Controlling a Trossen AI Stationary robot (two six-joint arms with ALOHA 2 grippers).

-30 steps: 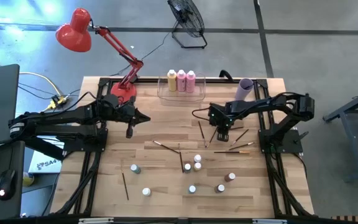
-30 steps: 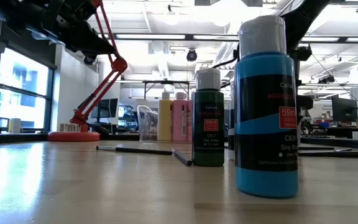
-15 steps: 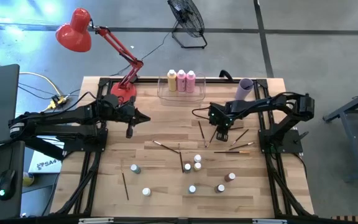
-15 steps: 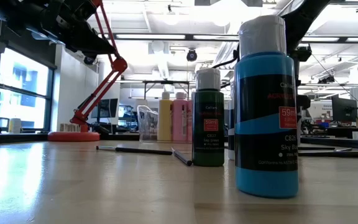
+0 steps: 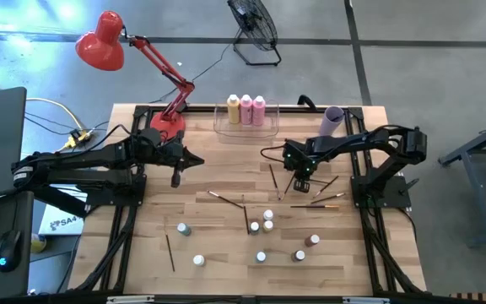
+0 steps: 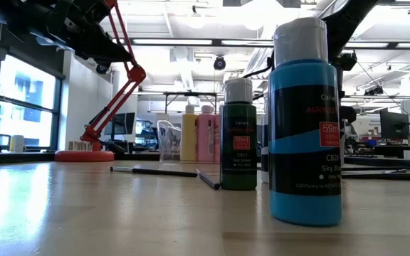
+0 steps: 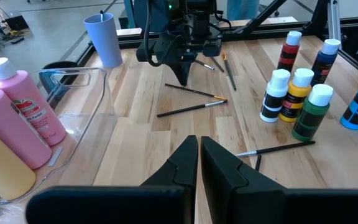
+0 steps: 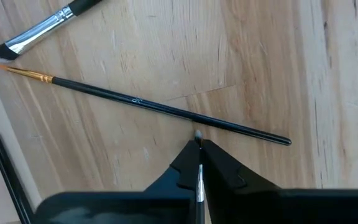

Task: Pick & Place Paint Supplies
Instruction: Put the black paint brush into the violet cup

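Now right end effector (image 8: 199, 149) clamped on thin brush (image 8: 199, 177) near tip; slender handle may pivot, slip during lift. Left end effector (image 7: 199, 149) together, idle above desk (image 7: 142, 134).

3 tall bottles (image 5: 245, 109) upright in bin; tiny capped bottles (image 5: 264, 221) upright mid-table; thin brushes (image 5: 226, 198) lying flat, 1 brush (image 8: 199, 177) pinched, bristles forward.

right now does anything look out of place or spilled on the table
Nothing spilled or tipped. The small bottles stand upright, and the paintbrushes lie scattered at odd angles on the table. The right gripper has its jaws shut on a thin brush.
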